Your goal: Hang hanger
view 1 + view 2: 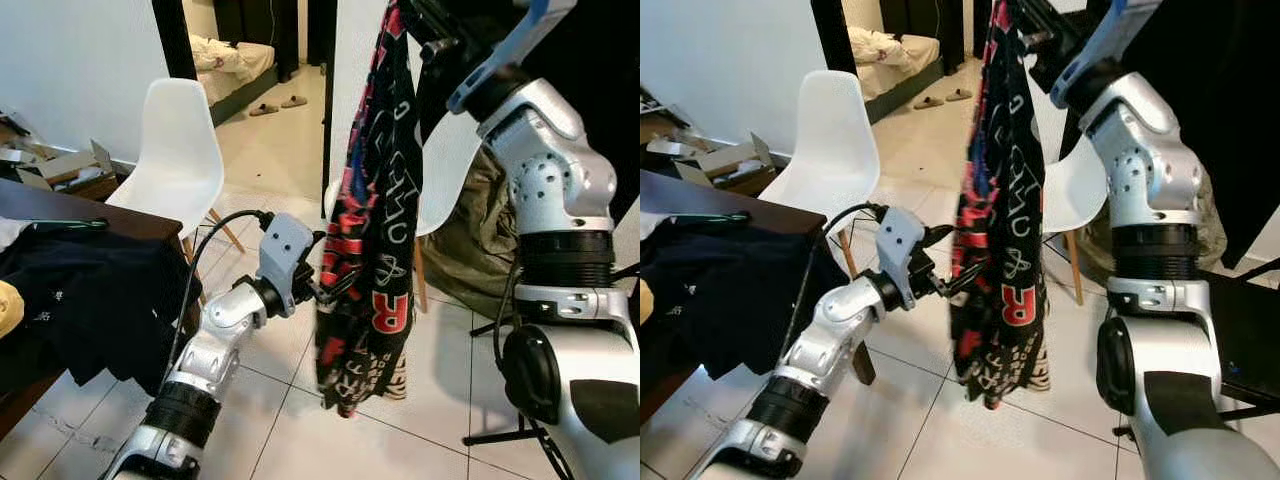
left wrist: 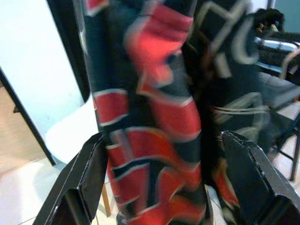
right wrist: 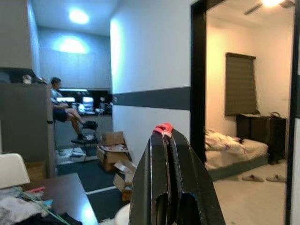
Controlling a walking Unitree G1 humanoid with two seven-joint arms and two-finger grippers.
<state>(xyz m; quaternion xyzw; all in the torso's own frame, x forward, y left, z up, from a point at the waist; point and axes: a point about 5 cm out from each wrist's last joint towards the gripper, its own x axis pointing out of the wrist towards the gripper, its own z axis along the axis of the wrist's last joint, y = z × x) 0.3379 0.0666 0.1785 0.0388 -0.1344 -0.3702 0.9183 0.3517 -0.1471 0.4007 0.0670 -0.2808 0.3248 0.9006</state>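
Observation:
A black garment with red and white print hangs straight down from the top of the picture, reaching to about knee height over the tiled floor. My right arm is raised high, and the right gripper is at the garment's top. In the right wrist view that gripper is shut, with a red sliver of the garment pinched at its tips. No hanger is to be seen in the cloth. My left gripper is at the garment's mid-height, open, its fingers on either side of the cloth.
A white chair stands left of the garment and another stands behind it. A dark table at left carries dark clothes. Stand legs are by my right side. A person sits far off.

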